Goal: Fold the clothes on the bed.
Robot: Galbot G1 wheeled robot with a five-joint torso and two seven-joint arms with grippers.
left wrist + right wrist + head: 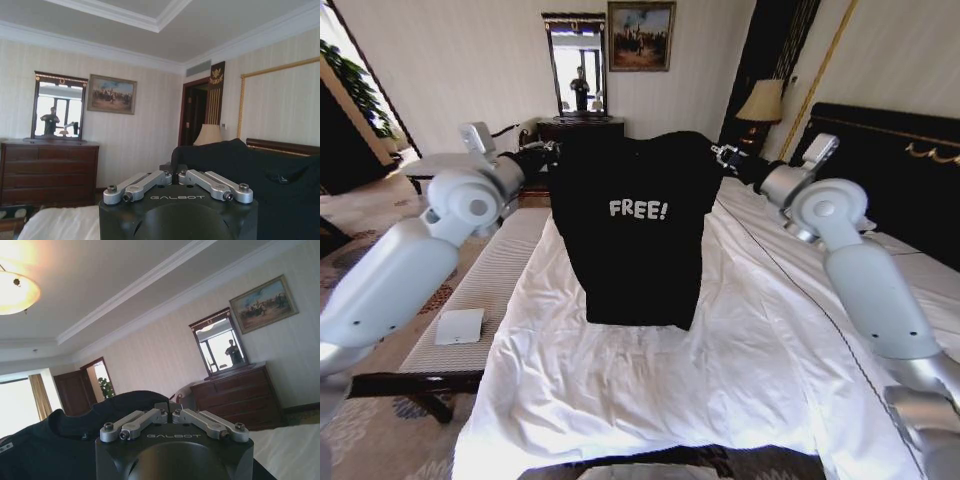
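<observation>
The black T-shirt [635,230] hangs spread in the air above the bed [740,360], its white "FREE!" print facing the head camera and its lower hem reaching down to the white sheet. Both arms are stretched forward and hold it up by the shoulders.

The left tool [552,152] is at the shirt's upper left corner, and in the left wrist view the left tool [176,176] has its fingers drawn together on a fold of the black cloth [240,165]. The right tool [722,153] is at the upper right corner; in the right wrist view the right tool [169,412] is likewise closed on the shirt's edge, with the dark fabric [75,440] draping away from it.

Left of the bed stands a pale padded bench [480,290] with a small white box [459,326] lying on it. Behind the shirt, against the far wall, are a dark dresser [47,172], a mirror [575,62] and a framed painting [640,35]. A lamp [764,102] stands near the dark headboard [900,160].
</observation>
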